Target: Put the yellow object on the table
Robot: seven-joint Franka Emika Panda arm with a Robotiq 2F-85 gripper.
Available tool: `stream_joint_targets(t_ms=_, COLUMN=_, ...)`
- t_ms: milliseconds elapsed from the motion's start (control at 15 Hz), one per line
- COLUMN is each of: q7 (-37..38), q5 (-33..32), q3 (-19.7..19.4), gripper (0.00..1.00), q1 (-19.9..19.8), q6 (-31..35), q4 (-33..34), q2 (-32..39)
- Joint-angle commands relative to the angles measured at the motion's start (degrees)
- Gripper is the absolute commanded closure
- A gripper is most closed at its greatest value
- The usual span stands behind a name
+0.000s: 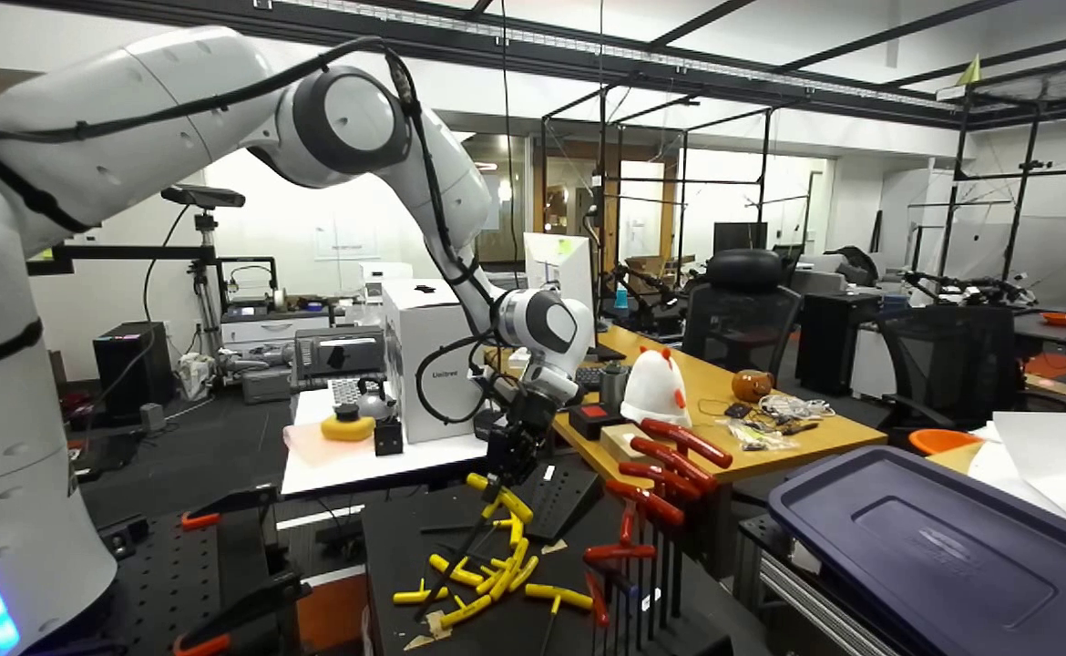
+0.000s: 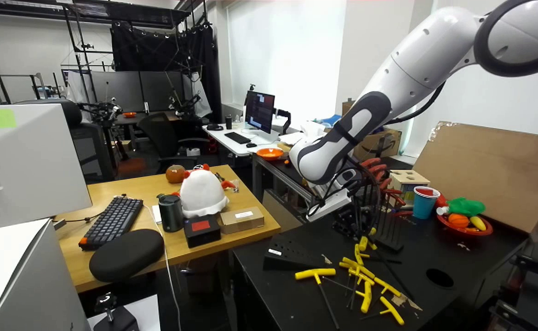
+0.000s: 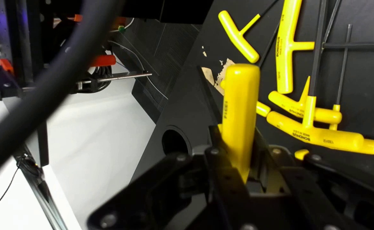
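Grasping a yellow T-handle key (image 3: pixel 240 105) in the tool (image 3: pixel 237 131), clenched around the handle and held above the desk (image 3: pixel 187 102), with a heap of similar yellow keys (image 3: pixel 331 138) below the tool and to one side. Likeliest trouble: catching or jamming by the shaft (image 3: pixel 210 95) on the way down, through reaching the desk ahead of the handle, and so being twisted between the fingers (image 3: pixel 217 143). Could also drop and roll after too high a release, or settle on top of the heap instead of flat on the desk, for want of sideways travel. To mind on the side of the tool away from the heap: a round hole (image 3: pixel 175 142) in the desk, able perhaps to swallow a shaft end. Likewise not far from the tool: upright red-handled keys (image 1: pixel 676 465), at risk from a wide swing. Pointing, by the shaft, slantwise down and away from the tool, toward a torn tan patch (image 3: pixel 221 75) on the desk; impossible to tell whether touching at the tip. Lying, by the handle's long axis, crosswise between the fingers, seemingly sticking out past the tool on both sides, and tilted rather than level.
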Motion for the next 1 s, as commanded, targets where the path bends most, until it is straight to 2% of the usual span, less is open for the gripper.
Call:
stream_joint_targets(t_ms=0, q7=-1.50, q5=1.36, q3=0.29, gripper=0.94, q1=0.12, q6=-5.40, q4=7.24, q2=4.58)
stream_joint_targets(t_ms=667, q7=-3.20, q5=1.39, q3=2.24, gripper=0.94, q1=3.02, q6=-15.34, q4=25.15, q2=18.92)
stream_joint_targets(t_ms=933, q7=-5.61, q5=0.01, q3=1.72, gripper=0.94, q1=5.22, q6=-14.66, q4=29.13, q2=21.48)
